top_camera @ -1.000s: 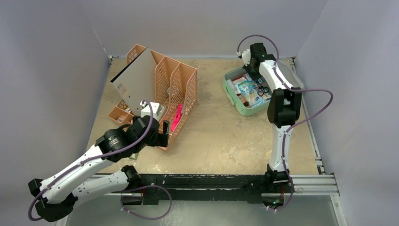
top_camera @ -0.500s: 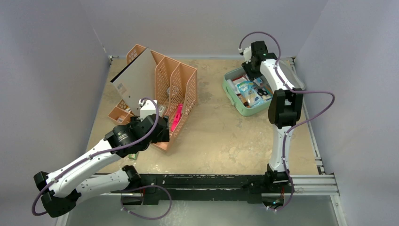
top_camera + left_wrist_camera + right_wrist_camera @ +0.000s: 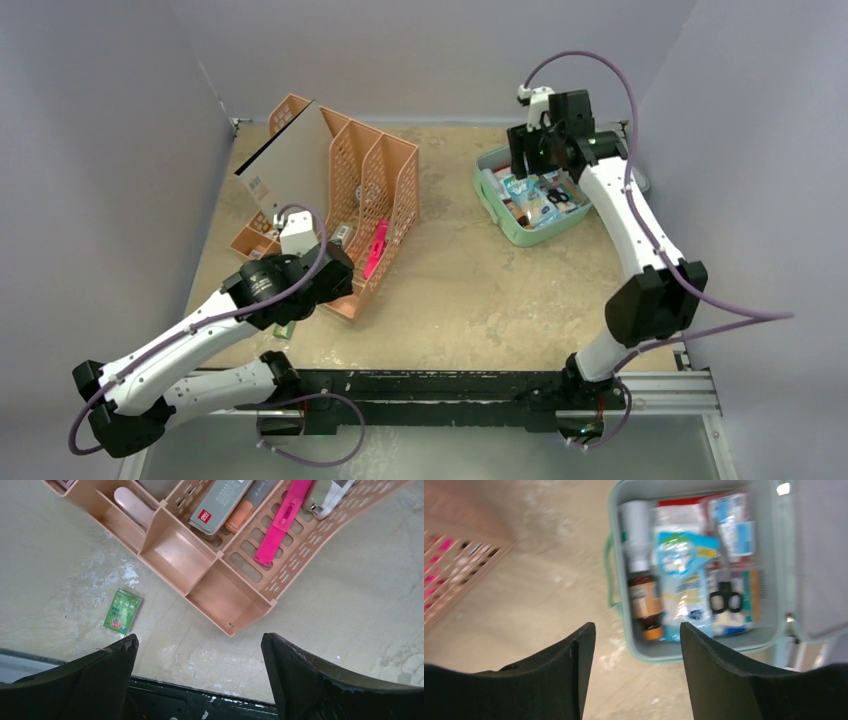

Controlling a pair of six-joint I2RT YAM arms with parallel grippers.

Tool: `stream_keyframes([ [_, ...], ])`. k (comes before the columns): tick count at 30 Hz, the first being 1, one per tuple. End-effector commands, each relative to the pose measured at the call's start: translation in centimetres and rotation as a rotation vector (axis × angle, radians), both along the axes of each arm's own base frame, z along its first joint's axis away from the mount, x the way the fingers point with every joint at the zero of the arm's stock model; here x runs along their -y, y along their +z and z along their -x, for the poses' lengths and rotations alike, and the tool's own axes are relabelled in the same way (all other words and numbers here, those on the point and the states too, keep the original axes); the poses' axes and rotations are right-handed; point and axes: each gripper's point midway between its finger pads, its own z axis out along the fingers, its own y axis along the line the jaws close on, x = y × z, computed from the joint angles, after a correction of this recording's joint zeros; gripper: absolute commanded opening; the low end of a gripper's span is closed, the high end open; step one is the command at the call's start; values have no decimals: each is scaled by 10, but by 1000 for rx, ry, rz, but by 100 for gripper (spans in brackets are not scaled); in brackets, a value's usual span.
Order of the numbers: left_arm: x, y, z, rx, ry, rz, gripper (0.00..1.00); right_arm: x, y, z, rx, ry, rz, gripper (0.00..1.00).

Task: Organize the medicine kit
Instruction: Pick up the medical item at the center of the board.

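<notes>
Just grey walls [image 3: 110,150] round a scuffed tan tabletop [image 3: 480,290], left jaws and right jaws both wide, empty.

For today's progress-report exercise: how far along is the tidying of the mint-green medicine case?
Done: the mint-green hard plastic case holds a brown bottle, black scissors and packets. In hand: nothing; right fingers open above it, left fingers open near the orange mesh rack. Left: small green sachet on the table; lid open.
</notes>
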Motion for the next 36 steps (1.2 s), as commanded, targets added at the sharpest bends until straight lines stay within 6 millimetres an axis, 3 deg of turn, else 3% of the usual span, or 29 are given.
stream_keyframes([
  [1,-12,11,0,19,141,37,92,-48,-9,40,-47,67,-138,66],
  [8,-11,10,-4,-12,189,98,94,-79,-13,90,-120,65,-293,74],
  [15,-31,-5,-20,-115,316,181,96,-73,-20,117,-126,60,-303,81],
  [17,-45,-11,-23,-142,409,244,96,-72,-24,124,-145,69,-305,82],
  [20,-63,-22,-21,-183,546,318,96,-75,-24,130,-145,79,-329,87],
  [21,-69,-28,-19,-202,588,334,96,-76,-23,131,-141,82,-339,97],
  [22,-73,-33,-17,-221,626,350,96,-77,-22,132,-138,87,-347,99],
  [31,-100,-74,10,-414,906,368,99,-76,-5,140,-87,111,-368,99],
  [36,-95,-98,18,-460,955,410,97,-73,-4,145,-87,102,-367,99],
])
